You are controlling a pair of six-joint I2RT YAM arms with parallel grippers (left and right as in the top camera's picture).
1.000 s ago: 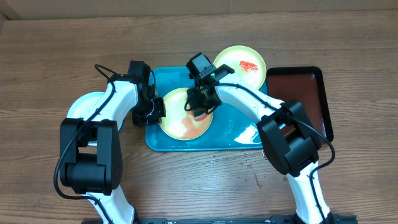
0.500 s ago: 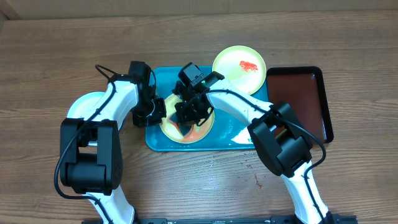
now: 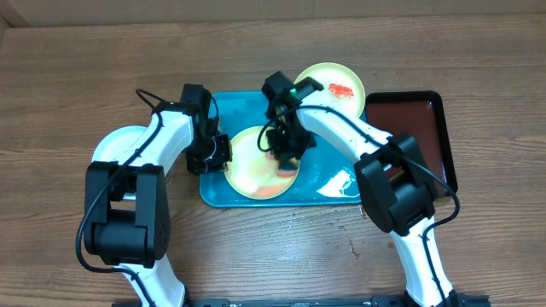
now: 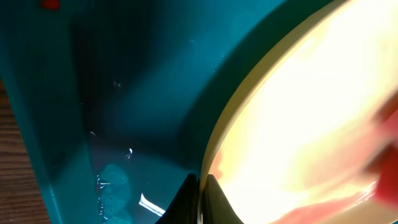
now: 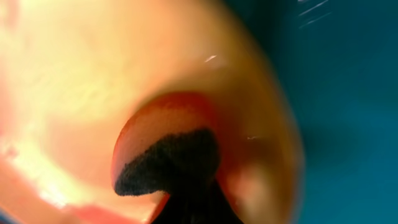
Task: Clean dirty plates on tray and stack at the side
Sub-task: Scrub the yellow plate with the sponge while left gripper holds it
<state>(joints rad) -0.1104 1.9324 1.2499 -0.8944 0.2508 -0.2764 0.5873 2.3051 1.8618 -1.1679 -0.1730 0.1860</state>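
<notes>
Tray [image 3: 239,107]: right tool [image 3: 287,158], apparently holding sponge [image 5: 171,162], shifted right across plate [image 3: 250,166].

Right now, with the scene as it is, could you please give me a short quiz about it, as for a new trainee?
1. True or false: the right gripper presses a sponge on a plate that lies in the teal tray.
2. The left gripper grips this plate at its: A) rim B) centre C) far right side.
3. What colour is the smear on the second plate, near the tray's far right corner?

Key: 1 true; 2 A; 3 red.
</notes>
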